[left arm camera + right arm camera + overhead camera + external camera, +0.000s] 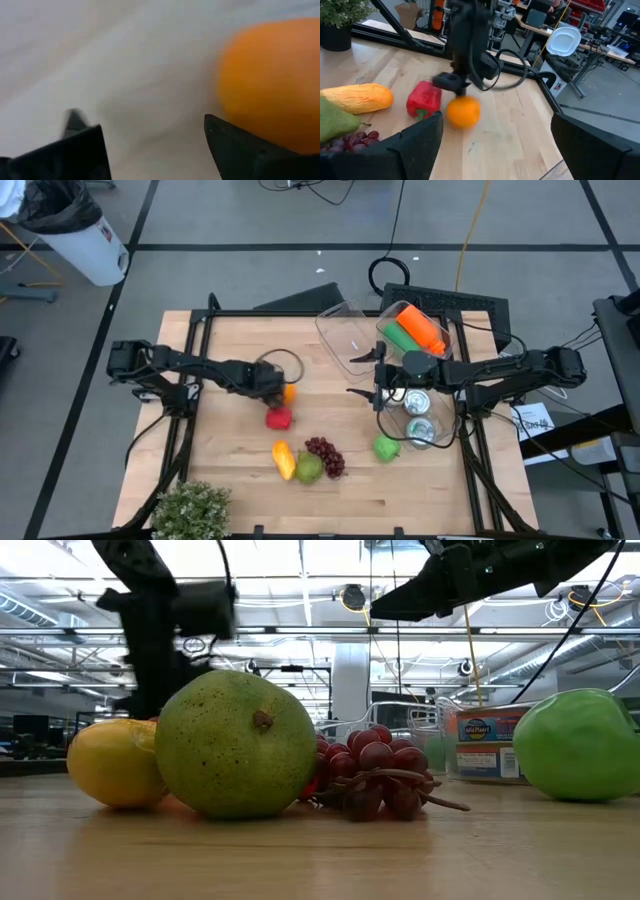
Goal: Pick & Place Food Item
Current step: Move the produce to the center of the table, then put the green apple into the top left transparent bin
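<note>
The left end effector (277,387) hangs low over the middle of the desk (240,480), its two dark fingers (235,145) spread apart with bare wood showing between them. The orange (289,392) is not yet between the fingers: in the left wrist view it sits just outside one finger, touching or nearly touching it, on the side facing the desk's right edge. To my eye the grasp is off-centre; done well, this step would want the end effector shifted sideways so the orange lies squarely in the gap before the fingers squeeze, otherwise the round fruit will likely roll away toward the right edge. Just beside the orange, toward the near edge, lies the red pepper (279,417), close enough to be bumped. Nearer that edge sit the yellow fruit (284,459), the green pear (309,468) and the red grapes (326,455). The right end effector (378,385) waits with fingers wide, holding nothing, by the clear container (345,335) toward the far right corner.
</note>
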